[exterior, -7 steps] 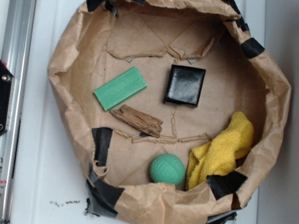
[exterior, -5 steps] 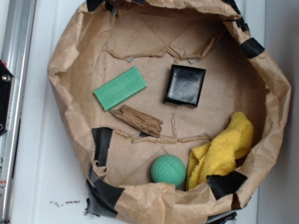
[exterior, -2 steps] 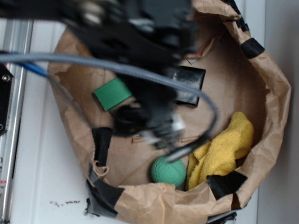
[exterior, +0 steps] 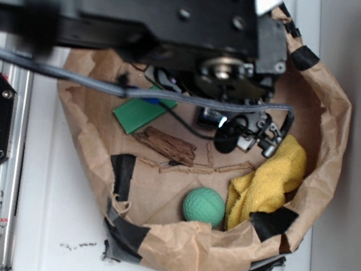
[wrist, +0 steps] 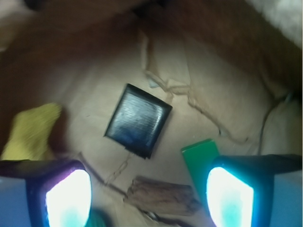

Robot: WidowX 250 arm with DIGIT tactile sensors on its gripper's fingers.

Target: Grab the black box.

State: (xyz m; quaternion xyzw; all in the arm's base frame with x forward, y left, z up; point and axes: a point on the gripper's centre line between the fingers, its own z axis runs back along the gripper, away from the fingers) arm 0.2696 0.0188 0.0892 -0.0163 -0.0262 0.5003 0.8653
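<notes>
While our hand hangs above the brown paper basin, fingers spread wide and empty, the glossy black square box lies untouched on the basin's floor near its middle; descending and closing remain.

Even white light outside, murky glow at the wrist.

Overhead, the arm is close and soft, its left end smeared; the bag below is sharper, its inner wall shaded. The wrist view is dim and brownish, blurred toward the edges. Its two fingers glare white-cyan, blown out. The box shows a faint sheen; the cloth is fuzzy.
</notes>
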